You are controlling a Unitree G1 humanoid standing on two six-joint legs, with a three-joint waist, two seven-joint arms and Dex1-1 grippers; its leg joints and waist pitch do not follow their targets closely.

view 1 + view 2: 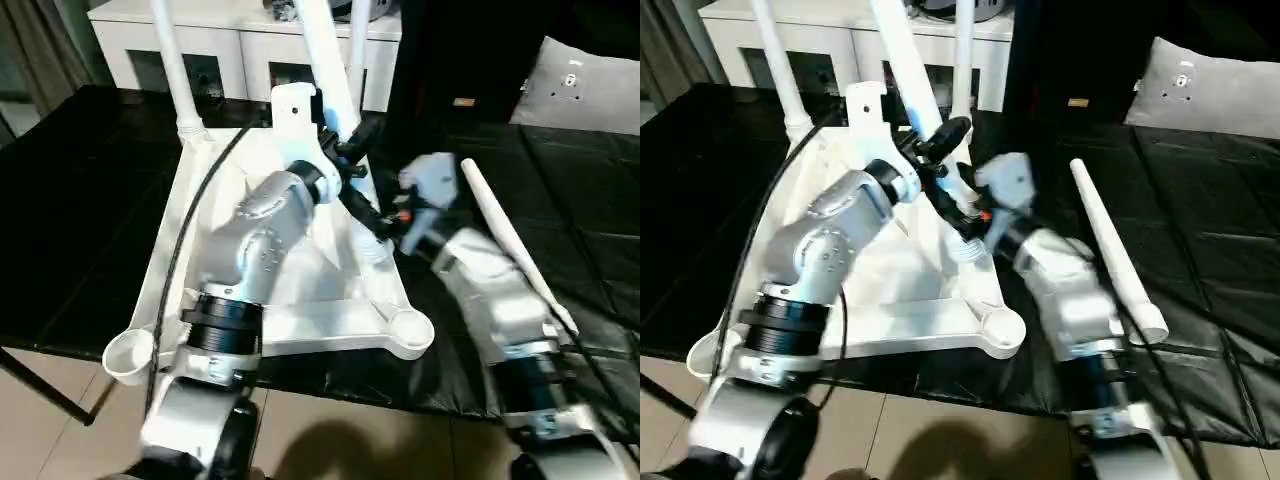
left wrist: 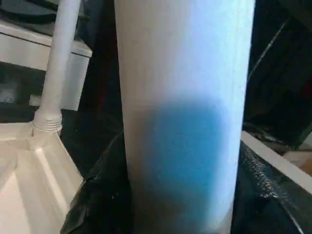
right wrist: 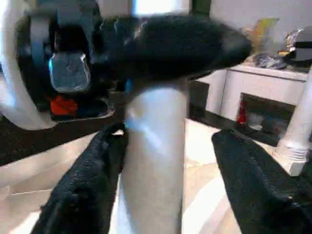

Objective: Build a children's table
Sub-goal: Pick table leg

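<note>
While the white tabletop [image 1: 300, 320] lies upside down on the black-covered work surface [image 1: 80, 230], ribbed underside up, three white legs rise from it: one at the far left corner socket [image 1: 172, 70], one at the far right corner [image 1: 358, 40], and a third [image 1: 325, 70] leaning up from the right side near the two grippers. The left gripper [image 1: 352, 150] is clamped on this leaning leg [image 2: 185, 117], one black finger [image 2: 100, 200] pressed against each side of the tube. The right gripper [image 3: 165, 165] sits lower on the same leg, near its threaded base; its black fingers [image 3: 85, 185] stand released, with a gap showing on one side of the tube. A fourth leg [image 1: 1115, 250] lies loose on the black cover to the right of the tabletop, beside the right forearm. A white cabinet [image 1: 240, 50] stands behind the work surface.
</note>
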